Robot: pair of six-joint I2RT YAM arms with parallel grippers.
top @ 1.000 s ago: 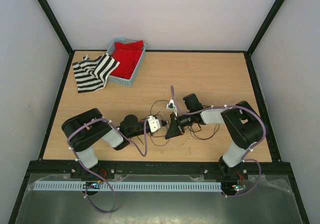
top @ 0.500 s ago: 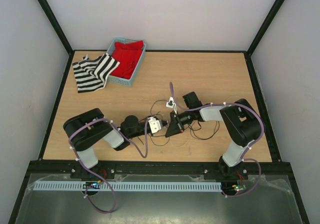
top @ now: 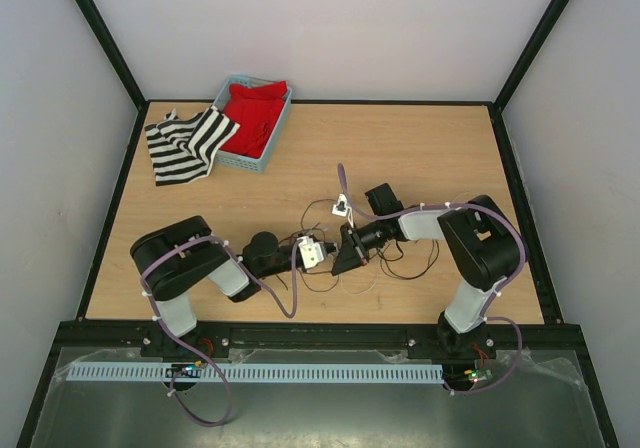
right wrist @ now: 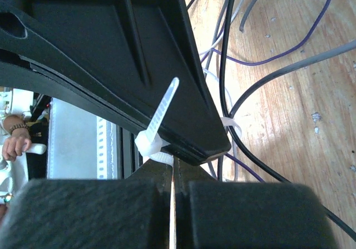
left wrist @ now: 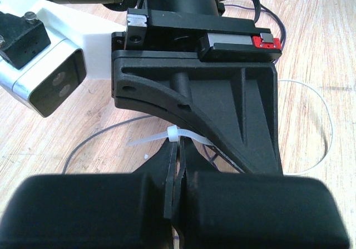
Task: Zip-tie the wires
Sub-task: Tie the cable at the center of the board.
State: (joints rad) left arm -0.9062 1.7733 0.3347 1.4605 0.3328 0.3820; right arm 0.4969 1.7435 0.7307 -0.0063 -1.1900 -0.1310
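**Two-arm pinch before cinching**

Top external: the left end effector (top: 330, 259) and right end effector (top: 347, 261) meet tip to tip at mid-counter (top: 420, 148), among the wires (top: 410, 264). Against the earlier frame, the left arm has edged toward 3 o'clock.

Left wrist: the fingers are together, seemingly clamped on the zip tie (left wrist: 173, 133). Its head sits at 12 o'clock off the tips, with the long axis running 9-to-3.

Right wrist: the fingers are pressed onto the strap and the tail points to 1 o'clock. Both arms are equally near.

Top cam high over table (top: 420, 148); wrist cams v. close, zip tie (left wrist: 173, 134) shared
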